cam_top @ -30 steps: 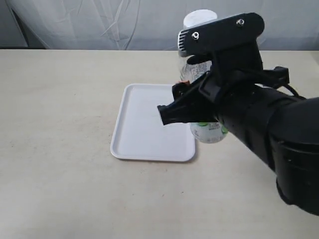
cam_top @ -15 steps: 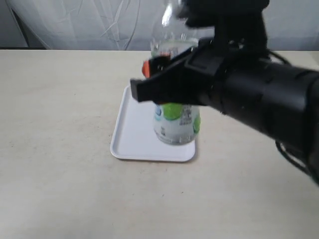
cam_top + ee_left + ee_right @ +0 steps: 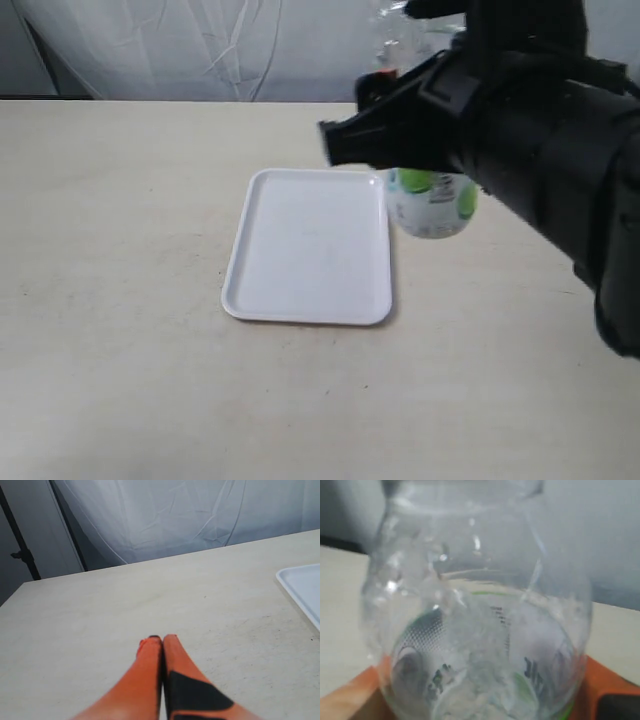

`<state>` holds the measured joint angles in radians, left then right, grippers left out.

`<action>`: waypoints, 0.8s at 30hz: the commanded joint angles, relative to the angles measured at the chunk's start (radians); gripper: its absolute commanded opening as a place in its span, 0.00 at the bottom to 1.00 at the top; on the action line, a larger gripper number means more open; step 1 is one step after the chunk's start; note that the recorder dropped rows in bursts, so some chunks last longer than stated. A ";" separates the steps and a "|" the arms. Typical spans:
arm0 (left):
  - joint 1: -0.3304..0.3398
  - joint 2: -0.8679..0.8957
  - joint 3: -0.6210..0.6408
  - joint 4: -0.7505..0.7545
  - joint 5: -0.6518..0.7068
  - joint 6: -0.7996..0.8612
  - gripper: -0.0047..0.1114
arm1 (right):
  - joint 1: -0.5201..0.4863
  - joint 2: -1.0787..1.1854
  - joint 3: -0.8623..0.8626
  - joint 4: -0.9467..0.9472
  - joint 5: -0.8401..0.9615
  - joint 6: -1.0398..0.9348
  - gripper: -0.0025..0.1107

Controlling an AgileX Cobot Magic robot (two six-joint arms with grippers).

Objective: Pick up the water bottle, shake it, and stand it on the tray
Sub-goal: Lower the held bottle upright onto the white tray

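Here, clear rounded water bottle [image 3: 432, 205]; flat white tray [image 3: 305, 250].

You see your right arm [image 3: 540, 130] over the tabletop [image 3: 120, 300], its fingers [image 3: 375, 140] clamped around the blurred water bottle [image 3: 432, 205]. The bottle's green-labelled lower half shows just right of the tray's [image 3: 300, 260] far right corner.

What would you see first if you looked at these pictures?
First, the big black arm, whose right claw grips the blurry water bottle beside the tray's right edge, not on it. Next, the white tray lying flat in the middle of the tan table. The left claw, orange and shut, hangs over the table.
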<state>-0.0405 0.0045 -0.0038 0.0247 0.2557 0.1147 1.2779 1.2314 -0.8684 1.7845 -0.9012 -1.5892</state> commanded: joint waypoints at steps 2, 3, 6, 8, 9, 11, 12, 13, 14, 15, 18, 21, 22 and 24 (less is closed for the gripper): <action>0.000 -0.005 0.004 0.000 -0.009 -0.001 0.04 | -0.022 -0.009 -0.013 -0.040 0.208 -0.172 0.02; 0.000 -0.005 0.004 0.002 -0.009 -0.001 0.04 | -0.022 0.011 -0.020 -0.040 0.034 -0.086 0.02; 0.000 -0.005 0.004 0.007 -0.009 -0.001 0.04 | -0.070 0.038 -0.009 -0.040 0.226 -0.034 0.02; 0.000 -0.005 0.004 0.007 -0.009 -0.001 0.04 | -0.130 0.066 -0.017 -0.040 0.468 -0.164 0.02; 0.000 -0.005 0.004 0.009 -0.009 -0.001 0.04 | -0.159 0.085 -0.029 -0.040 0.371 -0.082 0.02; 0.000 -0.005 0.004 0.009 -0.009 -0.001 0.04 | -0.290 0.137 -0.037 -0.040 0.362 0.046 0.02; 0.000 -0.005 0.004 0.012 -0.009 -0.001 0.04 | -0.413 0.165 -0.033 -0.050 0.800 -0.056 0.02; 0.000 -0.005 0.004 0.012 -0.009 -0.001 0.04 | -0.458 0.182 -0.036 -0.071 0.991 -0.063 0.02; 0.000 -0.005 0.004 0.012 -0.009 -0.001 0.04 | -0.539 0.228 -0.065 -0.041 1.058 -0.058 0.02; 0.000 -0.005 0.004 0.014 -0.009 -0.001 0.04 | -0.572 0.257 -0.076 -0.040 0.999 -0.062 0.02; 0.000 -0.005 0.004 0.016 -0.009 -0.001 0.04 | -0.636 0.340 -0.095 -0.040 1.102 -0.242 0.02; 0.000 -0.005 0.004 0.016 -0.009 -0.001 0.04 | -0.638 0.422 -0.145 -0.040 1.179 -0.363 0.02; 0.000 -0.005 0.004 0.016 -0.009 -0.001 0.04 | -0.638 0.448 -0.164 -0.040 1.206 -0.389 0.02; 0.000 -0.005 0.004 0.016 -0.009 -0.001 0.04 | -0.638 0.492 -0.192 -0.040 1.287 -0.456 0.02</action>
<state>-0.0405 0.0045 -0.0038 0.0330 0.2557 0.1147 0.6417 1.6910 -1.0241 1.7444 0.2952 -1.9668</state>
